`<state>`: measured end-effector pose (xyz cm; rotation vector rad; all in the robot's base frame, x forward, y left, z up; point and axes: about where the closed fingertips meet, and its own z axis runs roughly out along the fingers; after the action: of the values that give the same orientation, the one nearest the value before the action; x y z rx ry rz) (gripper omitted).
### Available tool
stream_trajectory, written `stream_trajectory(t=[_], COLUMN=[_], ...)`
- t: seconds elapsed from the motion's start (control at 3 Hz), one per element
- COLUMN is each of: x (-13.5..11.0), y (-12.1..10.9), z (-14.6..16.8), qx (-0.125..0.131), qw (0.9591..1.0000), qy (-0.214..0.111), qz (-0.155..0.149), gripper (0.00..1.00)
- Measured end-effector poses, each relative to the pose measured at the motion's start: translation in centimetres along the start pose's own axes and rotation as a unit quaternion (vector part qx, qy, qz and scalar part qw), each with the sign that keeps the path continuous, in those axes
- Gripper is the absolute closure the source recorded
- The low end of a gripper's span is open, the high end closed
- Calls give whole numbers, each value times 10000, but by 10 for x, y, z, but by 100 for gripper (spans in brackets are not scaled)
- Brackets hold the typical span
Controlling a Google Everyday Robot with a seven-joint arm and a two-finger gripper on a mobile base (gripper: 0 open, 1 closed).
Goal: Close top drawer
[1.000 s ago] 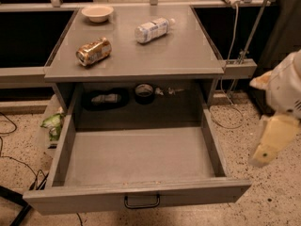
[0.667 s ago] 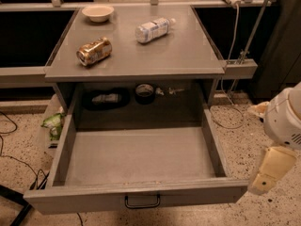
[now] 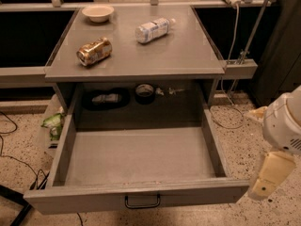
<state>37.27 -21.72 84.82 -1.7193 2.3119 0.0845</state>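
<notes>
Grey metal top drawer (image 3: 197, 196) stands pulled far out beneath the table (image 3: 183, 53), wire handle at front centre. Claw (image 3: 264, 185) hangs just beside the drawer's front right corner; it is spread wide open. On the table: bowl (image 3: 98, 13), dented can (image 3: 94, 52), bottle (image 3: 153, 29) lying down.
</notes>
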Motion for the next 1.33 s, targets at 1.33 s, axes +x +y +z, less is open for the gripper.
stream_trajectory(t=[1.33], x=[-15], y=[122], z=[98], qx=[-1350], qw=[9847], qy=[-881], qz=[-663], gripper=[0])
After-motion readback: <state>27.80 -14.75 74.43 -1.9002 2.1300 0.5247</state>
